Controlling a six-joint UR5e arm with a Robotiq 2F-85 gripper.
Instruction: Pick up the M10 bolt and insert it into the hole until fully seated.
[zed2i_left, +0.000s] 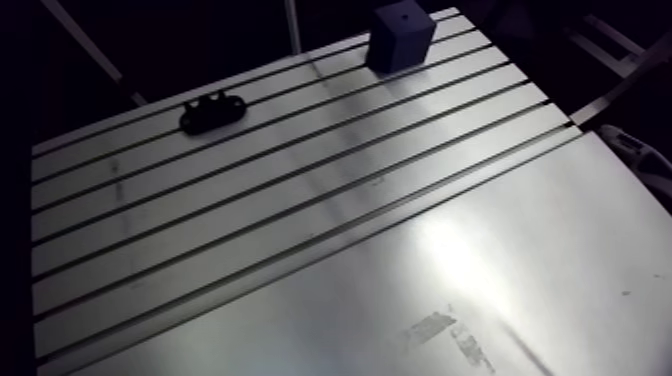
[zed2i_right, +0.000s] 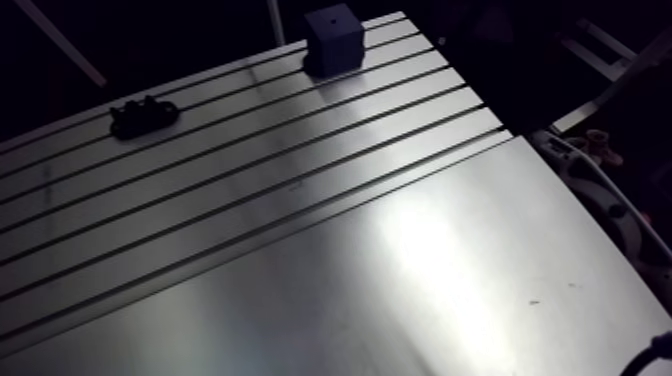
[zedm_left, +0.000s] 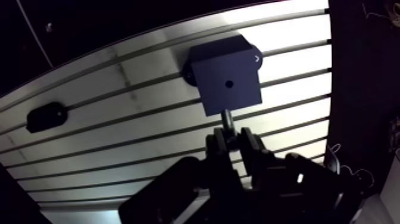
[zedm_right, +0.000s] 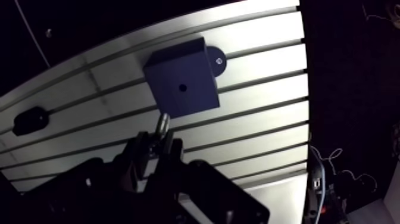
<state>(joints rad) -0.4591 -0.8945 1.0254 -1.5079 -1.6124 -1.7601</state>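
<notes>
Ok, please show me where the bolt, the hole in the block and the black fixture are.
bolt (zedm_left: 227, 118): wrist view, on its shiny shaft.
hole (zedm_left: 229, 84): wrist view, on the dark opening itself.
black fixture (zed2i_left: 212, 111): arm view, on the middle of its body.

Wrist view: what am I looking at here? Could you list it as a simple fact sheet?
gripper: shut on the bolt
bolt: sticks out past the fingertips, pointing toward the block, not yet inserted
block: dark and boxy, standing on the table
hole: in the block's upper face, empty
table: slotted aluminium
small black part: lies on the table, well apart from the block
</notes>
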